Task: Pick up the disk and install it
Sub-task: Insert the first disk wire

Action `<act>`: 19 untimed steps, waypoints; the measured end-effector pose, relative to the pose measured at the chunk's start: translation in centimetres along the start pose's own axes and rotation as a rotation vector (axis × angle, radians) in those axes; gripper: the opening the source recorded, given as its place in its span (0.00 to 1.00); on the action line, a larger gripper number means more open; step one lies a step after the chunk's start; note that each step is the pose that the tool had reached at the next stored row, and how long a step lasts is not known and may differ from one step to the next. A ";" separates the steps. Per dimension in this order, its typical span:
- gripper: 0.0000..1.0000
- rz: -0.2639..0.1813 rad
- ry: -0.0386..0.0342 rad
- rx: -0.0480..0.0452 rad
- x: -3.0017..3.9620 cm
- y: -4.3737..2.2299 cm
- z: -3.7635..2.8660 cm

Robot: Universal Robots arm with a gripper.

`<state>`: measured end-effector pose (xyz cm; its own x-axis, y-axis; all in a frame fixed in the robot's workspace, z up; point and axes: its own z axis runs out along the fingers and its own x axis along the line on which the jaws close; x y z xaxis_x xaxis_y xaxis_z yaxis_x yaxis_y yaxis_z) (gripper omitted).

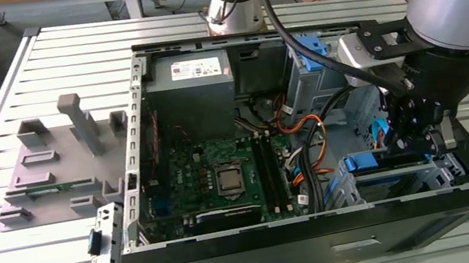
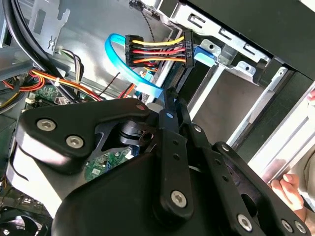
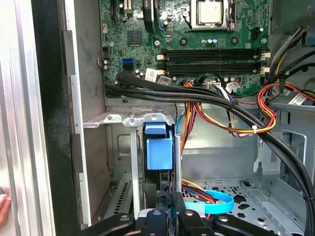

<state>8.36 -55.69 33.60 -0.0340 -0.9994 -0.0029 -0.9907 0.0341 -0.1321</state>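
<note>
The disk sits upright in its bay, seemingly pinched by the downward-reaching hand.

A green printed motherboard with a square silver processor socket and long black memory slots lies inside the open grey metal computer case. Thick black cables cross just beside the board's edge, with a bundle of red, orange and yellow wires curling close to them. A silver sheet-metal drive bay stands beyond, and a blue plastic rail end sits upright in its slot, between two thin metal uprights. The black gripper hangs just beside that slot, its fingers close together. A flat light-blue ribbon cable lies on the perforated case floor near the fingers.
</note>
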 end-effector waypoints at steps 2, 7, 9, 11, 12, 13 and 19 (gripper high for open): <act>0.16 0.000 0.0000 0.0007 -0.07 0.02 0.01; 0.16 0.000 0.0000 0.0016 -0.27 0.14 0.01; 0.16 0.000 0.0001 0.0017 -0.26 0.29 0.00; 0.16 0.000 0.0003 0.0017 -0.26 0.39 -0.02; 0.16 0.000 0.0002 0.0018 -0.26 0.42 -0.01; 0.16 0.000 0.0003 0.0021 -0.26 0.42 0.00; 0.16 0.000 0.0002 0.0023 -0.22 0.43 -0.03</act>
<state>7.94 -55.46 33.58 -0.0341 -0.9994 -0.0028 -0.9903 0.0342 -0.1344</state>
